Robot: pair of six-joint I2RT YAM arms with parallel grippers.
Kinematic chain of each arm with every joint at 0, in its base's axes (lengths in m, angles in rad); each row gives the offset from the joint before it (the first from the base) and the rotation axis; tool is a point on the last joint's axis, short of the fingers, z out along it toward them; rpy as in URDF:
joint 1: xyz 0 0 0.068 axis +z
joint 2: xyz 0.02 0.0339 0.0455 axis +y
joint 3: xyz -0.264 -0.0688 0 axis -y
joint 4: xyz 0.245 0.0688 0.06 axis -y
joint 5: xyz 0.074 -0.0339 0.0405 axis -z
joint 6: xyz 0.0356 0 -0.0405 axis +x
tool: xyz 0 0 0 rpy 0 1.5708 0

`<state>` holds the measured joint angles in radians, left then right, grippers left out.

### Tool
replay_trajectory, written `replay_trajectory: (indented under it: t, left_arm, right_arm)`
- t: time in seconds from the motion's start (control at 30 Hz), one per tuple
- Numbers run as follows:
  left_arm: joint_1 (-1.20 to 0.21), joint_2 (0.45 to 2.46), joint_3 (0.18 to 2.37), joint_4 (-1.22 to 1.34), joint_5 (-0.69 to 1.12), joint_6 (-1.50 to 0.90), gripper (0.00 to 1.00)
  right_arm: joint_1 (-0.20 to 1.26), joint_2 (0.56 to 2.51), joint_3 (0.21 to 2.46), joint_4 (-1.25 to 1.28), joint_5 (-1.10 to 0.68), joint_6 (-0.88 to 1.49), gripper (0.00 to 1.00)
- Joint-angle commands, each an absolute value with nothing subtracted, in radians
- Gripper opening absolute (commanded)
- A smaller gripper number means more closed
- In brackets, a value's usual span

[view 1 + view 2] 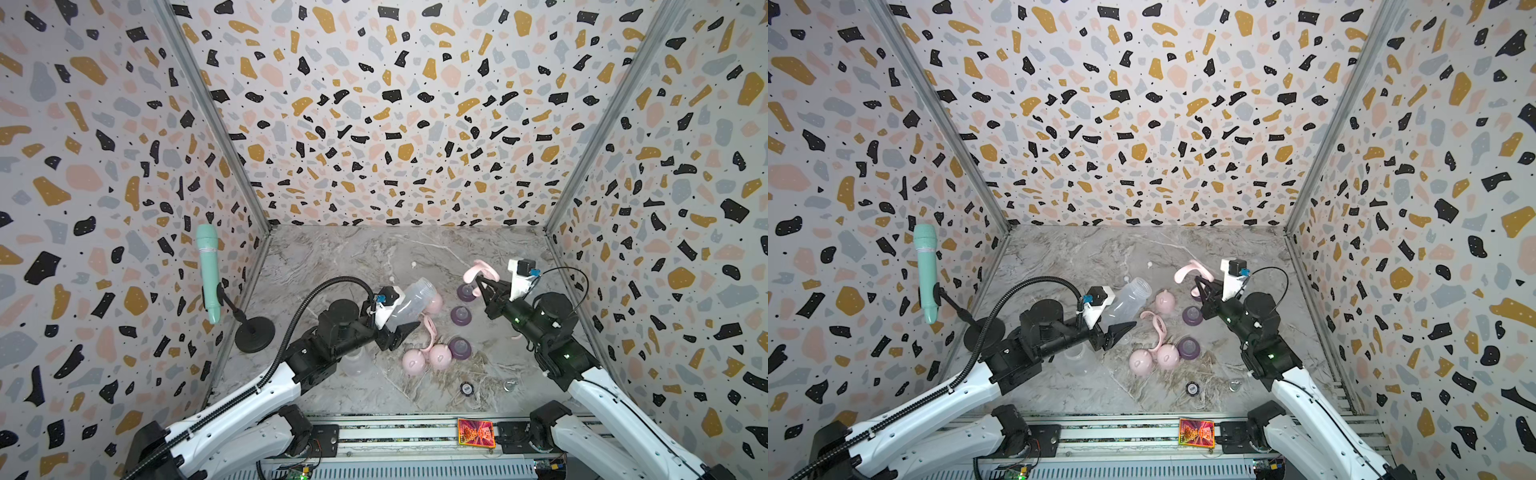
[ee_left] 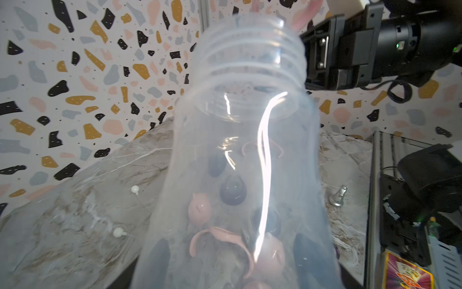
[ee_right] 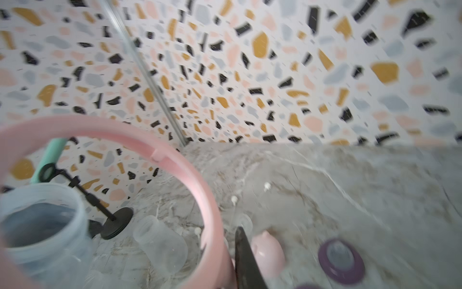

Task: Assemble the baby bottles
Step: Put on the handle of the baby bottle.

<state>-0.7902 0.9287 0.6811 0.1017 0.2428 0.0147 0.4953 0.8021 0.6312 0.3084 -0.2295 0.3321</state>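
Left wrist view is filled by the clear bottle [image 2: 245, 150]: see-through plastic with a threaded open neck, no collar on it and nothing inside. The left fingers [image 1: 401, 332] stand wide apart on either side of its lower body and clamp it, holding it off the surface [image 1: 332, 257]. Its neck tilts toward the right fingers [image 1: 485, 289], near them but apart. Those are pressed together on the rim of a pink handled ring [image 1: 481, 271], which hangs clear of the surface.

Between the two pairs of fingers lie three purple teat collars [image 1: 460, 316], one of them just beside the right fingers. A second pink ring [image 1: 430, 332] lies just beside the left fingers and reaches two pink dome caps [image 1: 413, 362] sitting side by side. A third cap [image 1: 1165, 301] rests close behind the held bottle. Behind the left fingers, under that arm, a second bottle [image 1: 355, 361] lies on its side, uncapped and empty as far as can be seen.

The surface is grey, veined marble pattern. Terrazzo-print walls [image 1: 395, 104] close it on three sides. A mint-green microphone [image 1: 208, 270] on a black stand is well apart from the left fingers, by the wall.
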Motion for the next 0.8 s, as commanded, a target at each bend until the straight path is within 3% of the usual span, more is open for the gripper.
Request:
replay_trajectory:
  t: [0.0,0.3,0.77]
  left_arm:
    - [-0.787,0.923,0.726,0.211,0.374,-0.034,0.27]
    - [-0.786,0.888,0.712,0.292,0.446,-0.098,0.27]
    - [-0.787,0.895,0.705,0.343,0.502,-0.135,0.26]
  right_arm:
    - [0.589,0.847,0.688,0.467,-0.312,0.15,0.0]
    - [0.789,0.918,0.675,0.59,-0.158,-0.02,0.0]
    - [0.858,0.947,0.634,0.651,-0.047,-0.092,0.0]
